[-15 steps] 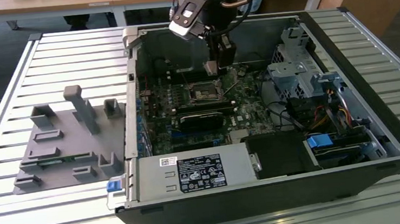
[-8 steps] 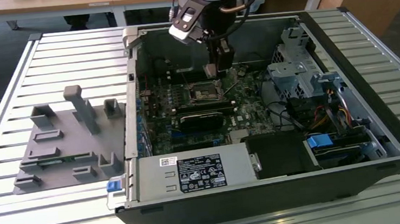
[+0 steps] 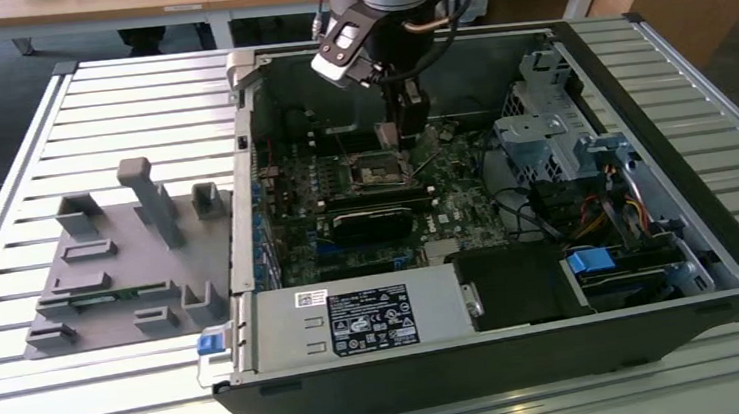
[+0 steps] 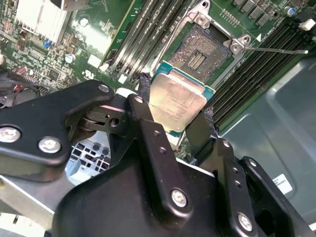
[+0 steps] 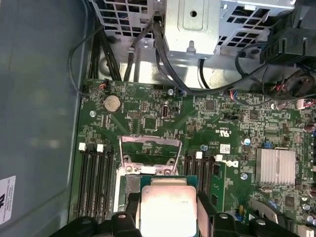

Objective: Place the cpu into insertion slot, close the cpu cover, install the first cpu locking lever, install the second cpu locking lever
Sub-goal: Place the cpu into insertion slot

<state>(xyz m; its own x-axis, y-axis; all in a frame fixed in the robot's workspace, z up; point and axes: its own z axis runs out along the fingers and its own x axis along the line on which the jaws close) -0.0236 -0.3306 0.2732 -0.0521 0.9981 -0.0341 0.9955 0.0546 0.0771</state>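
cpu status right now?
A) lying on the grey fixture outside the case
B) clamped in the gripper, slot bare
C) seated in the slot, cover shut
B: in the second wrist view the gripper clamps the cpu by two opposite edges, and the insertion slot beyond it shows bare contacts.

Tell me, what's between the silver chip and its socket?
Nothing: in the second wrist view the chip, held by the gripper, hangs clear of the open socket.
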